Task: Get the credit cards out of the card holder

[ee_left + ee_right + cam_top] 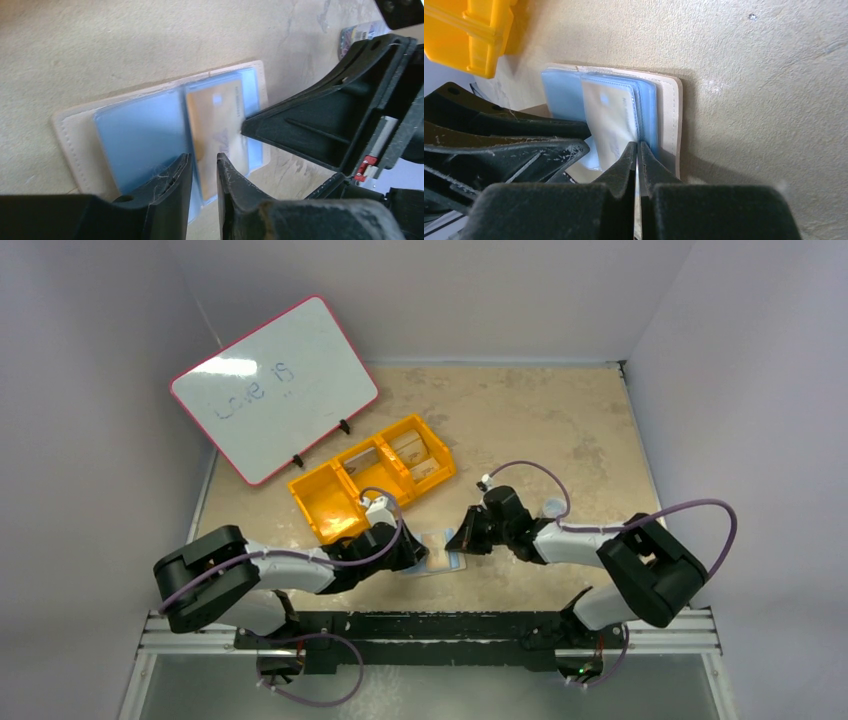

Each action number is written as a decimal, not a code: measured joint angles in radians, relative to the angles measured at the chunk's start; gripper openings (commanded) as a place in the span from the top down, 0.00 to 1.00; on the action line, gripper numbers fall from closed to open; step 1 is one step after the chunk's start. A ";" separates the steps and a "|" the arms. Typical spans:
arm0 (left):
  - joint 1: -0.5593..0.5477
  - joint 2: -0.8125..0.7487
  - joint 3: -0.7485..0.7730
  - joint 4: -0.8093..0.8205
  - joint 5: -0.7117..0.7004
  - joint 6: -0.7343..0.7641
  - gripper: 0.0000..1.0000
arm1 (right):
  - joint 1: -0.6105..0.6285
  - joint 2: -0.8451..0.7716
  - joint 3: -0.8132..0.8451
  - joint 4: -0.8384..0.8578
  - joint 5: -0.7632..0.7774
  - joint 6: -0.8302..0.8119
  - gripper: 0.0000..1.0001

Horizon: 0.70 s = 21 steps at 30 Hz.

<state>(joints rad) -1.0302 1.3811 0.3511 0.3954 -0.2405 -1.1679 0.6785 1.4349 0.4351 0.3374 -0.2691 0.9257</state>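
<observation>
You are straddling the credit card's (215,115) near end with the left gripper (204,157), barely parted, empty; right gripper (638,145), shut, pressing the card holder (70,130).

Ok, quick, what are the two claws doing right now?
Left gripper: slightly open at the credit card, nothing visibly gripped.
Right gripper: shut, tips pressing on the card holder.

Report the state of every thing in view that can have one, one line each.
card holder: open, lying flat, blue panels up
credit card: tan, on the holder's panel, not yet clear of it
left gripper: slightly open over the card, holding nothing
right gripper: shut, tip at the holder's edge
yellow bin: upright, some compartments filled
whiteboard: propped up, faint writing
</observation>
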 measured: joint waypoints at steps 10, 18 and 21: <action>0.000 0.042 0.025 0.061 0.013 -0.006 0.68 | -0.001 0.008 0.001 0.006 -0.011 0.001 1.00; 0.000 0.049 0.024 0.070 -0.011 -0.064 0.64 | -0.001 0.006 0.001 0.003 -0.007 0.009 1.00; 0.000 0.027 0.024 0.031 -0.033 -0.069 0.64 | -0.001 0.004 0.001 0.001 0.000 0.014 1.00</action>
<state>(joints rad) -1.0306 1.4078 0.3752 0.4267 -0.2737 -1.2373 0.6777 1.4391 0.4362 0.3382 -0.2695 0.9394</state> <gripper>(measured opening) 0.361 0.005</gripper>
